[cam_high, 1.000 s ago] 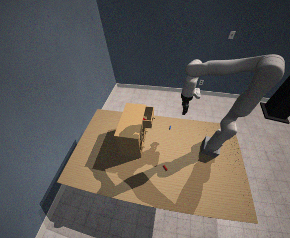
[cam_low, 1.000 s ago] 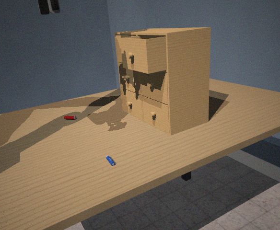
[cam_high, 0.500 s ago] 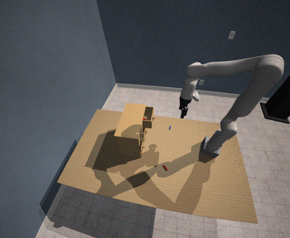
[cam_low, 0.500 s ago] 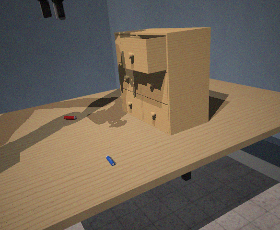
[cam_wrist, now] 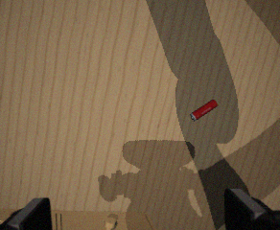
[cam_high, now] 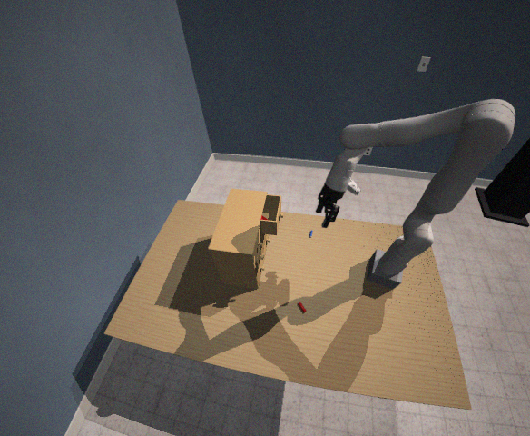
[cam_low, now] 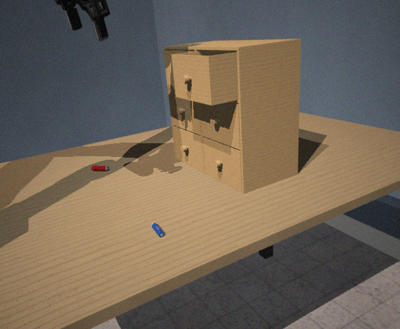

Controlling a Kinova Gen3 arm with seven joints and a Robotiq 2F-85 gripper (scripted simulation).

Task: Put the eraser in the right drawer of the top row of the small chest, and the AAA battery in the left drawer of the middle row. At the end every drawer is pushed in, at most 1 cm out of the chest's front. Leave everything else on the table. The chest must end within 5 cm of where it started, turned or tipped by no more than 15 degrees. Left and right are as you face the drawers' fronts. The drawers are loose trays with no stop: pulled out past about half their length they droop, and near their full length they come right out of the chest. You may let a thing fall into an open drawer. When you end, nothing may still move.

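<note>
In the upper left of the exterior view, the Robotiq gripper (cam_high: 322, 217) (cam_low: 89, 33) (cam_wrist: 137, 213) hangs above the table (cam_high: 410, 356) (cam_low: 104, 265) (cam_wrist: 82, 96), its fingers spread fully apart and nothing between them. Right of centre in that view stands the wooden chest (cam_high: 241, 213) (cam_low: 270, 106) (cam_wrist: 84, 221), its top-row right drawer (cam_high: 269, 228) (cam_low: 225, 77) well out and the two bottom drawers pushed in. Inside the open drawer, near the centre of the top view, a small red and pale item (cam_high: 263, 217) shows, apparently the eraser, partly hidden. The blue battery (cam_high: 310, 233) (cam_low: 157, 229), the smaller one and so apparently the AAA, lies on the table at lower centre of the exterior view; the larger red battery (cam_high: 301, 307) (cam_low: 100, 168) (cam_wrist: 204, 110) lies left of centre there, in shadow.
</note>
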